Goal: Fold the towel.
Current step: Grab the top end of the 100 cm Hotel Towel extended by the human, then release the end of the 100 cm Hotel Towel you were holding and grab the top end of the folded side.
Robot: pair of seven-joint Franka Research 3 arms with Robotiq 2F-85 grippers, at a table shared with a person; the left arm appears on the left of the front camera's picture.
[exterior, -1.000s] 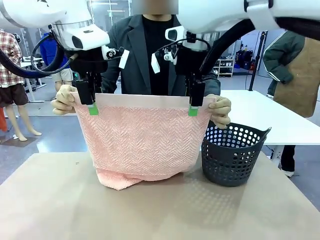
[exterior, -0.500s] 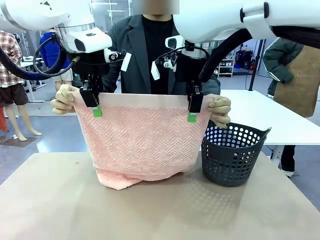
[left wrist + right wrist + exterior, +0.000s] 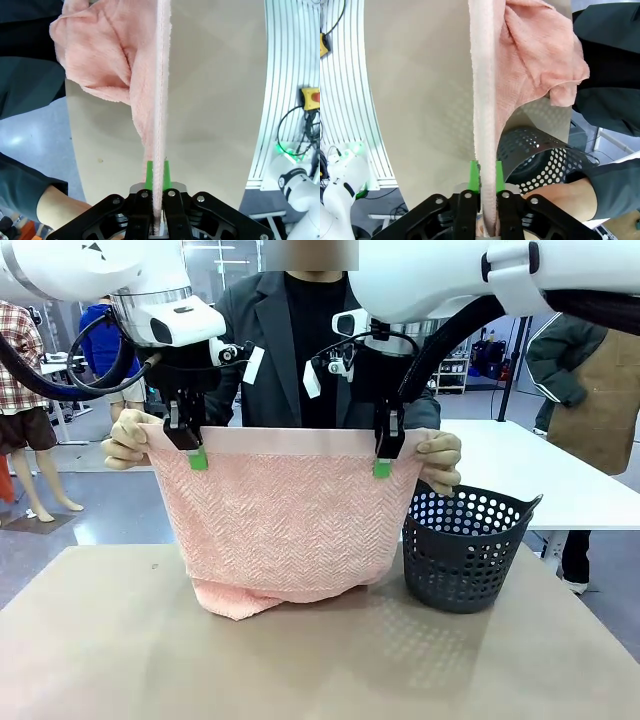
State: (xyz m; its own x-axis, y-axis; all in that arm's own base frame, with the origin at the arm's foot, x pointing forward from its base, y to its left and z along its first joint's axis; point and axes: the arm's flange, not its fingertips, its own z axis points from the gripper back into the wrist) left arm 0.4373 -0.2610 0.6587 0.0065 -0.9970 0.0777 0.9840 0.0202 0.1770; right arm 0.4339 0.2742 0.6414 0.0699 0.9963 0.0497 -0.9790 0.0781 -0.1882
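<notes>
Newly clamped along its smooth top band by the left claw and right claw, whose jaws had stood apart a second earlier, the towel hung limp, lower end bunched on the surface, seemingly soft, light, best held near its corners.

towel: pale pink terry cloth, rough herringbone nap | band along towel's top edge: smooth plain weave | basket just beside towel: dark matt plastic, perforated | tabletop under towel: beige, matt, smooth | left pincer, right pincer: black matt fingers, green pads
</notes>
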